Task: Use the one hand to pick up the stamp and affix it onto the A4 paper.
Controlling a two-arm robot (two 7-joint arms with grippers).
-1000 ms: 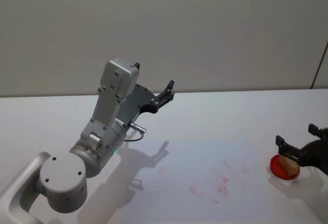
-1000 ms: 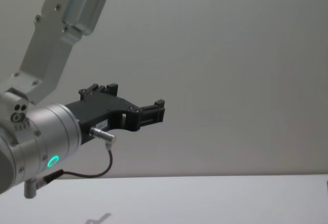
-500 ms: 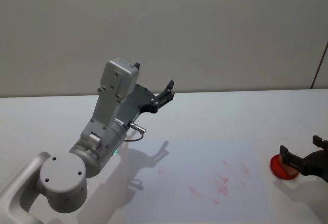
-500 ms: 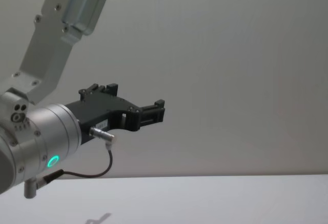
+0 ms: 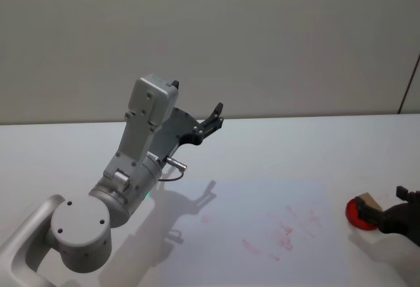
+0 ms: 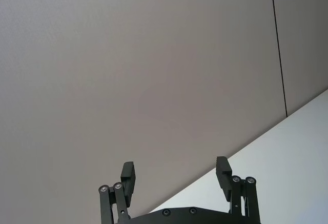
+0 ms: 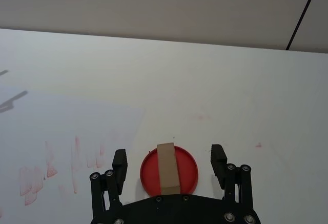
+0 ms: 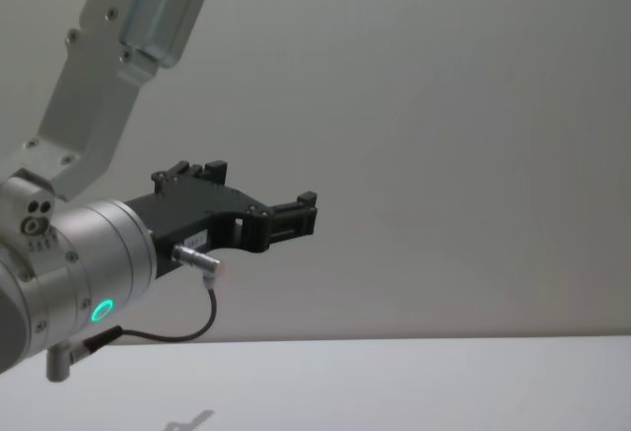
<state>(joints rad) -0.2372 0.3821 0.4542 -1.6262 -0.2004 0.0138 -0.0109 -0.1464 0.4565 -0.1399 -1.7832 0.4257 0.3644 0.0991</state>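
Note:
The stamp (image 5: 368, 202), a small wooden block, stands on a round red ink pad (image 5: 358, 214) on the white table, right of the A4 paper (image 5: 262, 234). The paper bears several red prints. My right gripper, the hand (image 5: 388, 207), sits open low over the pad, with the stamp between its fingers. In the right wrist view the stamp (image 7: 167, 168) lies on the pad (image 7: 187, 172) between the open fingers (image 7: 168, 156), and the paper (image 7: 61, 131) lies off to one side. The left gripper (image 5: 215, 113) hangs raised and open (image 6: 174, 172) over the table's far left.
The left arm's silver body (image 5: 131, 182) stands over the table's left side, with its black gripper (image 8: 304, 210) held high in the chest view. A white table (image 5: 275, 149) stretches back to a grey wall.
The hand has moved down, with the stamp now between its open fingers. The stamp has stayed on the red pad. The left arm has not moved.

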